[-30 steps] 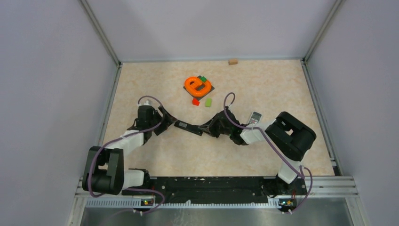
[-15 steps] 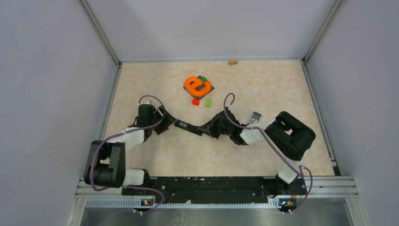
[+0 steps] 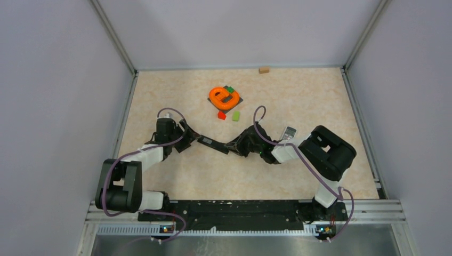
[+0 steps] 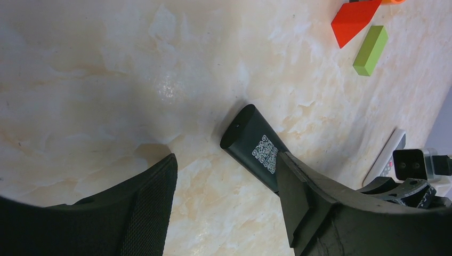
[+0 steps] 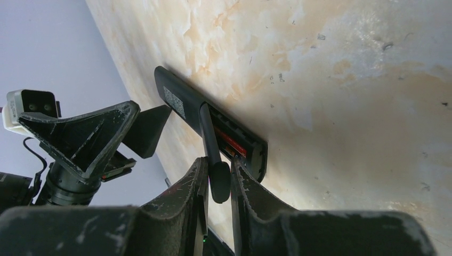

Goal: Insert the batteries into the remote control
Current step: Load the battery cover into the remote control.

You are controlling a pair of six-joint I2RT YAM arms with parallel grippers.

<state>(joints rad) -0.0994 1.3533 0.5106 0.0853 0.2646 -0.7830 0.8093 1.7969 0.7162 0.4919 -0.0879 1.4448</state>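
The black remote control (image 3: 212, 144) lies face down mid-table between both grippers. My right gripper (image 5: 218, 165) is shut on its thin black battery cover (image 5: 210, 138), which slants up from the open compartment. An orange-red battery (image 5: 233, 145) lies in that compartment; other batteries are out of view. My left gripper (image 4: 226, 208) is open and empty. Its right finger (image 4: 298, 197) overlaps the side of the remote (image 4: 256, 146) near the QR-code end. The left gripper (image 3: 186, 136) sits at the remote's left end and the right gripper (image 3: 237, 145) at its right end.
A second, silver remote (image 3: 288, 133) lies beside the right arm. An orange ring toy (image 3: 224, 96) on a dark plate, a red block (image 3: 221, 114) and a green block (image 3: 235, 115) sit behind the remote. A small wooden block (image 3: 263, 69) lies by the back wall.
The left arm's elbow has shifted slightly. Both grippers, the remote and the cover stay where they were.
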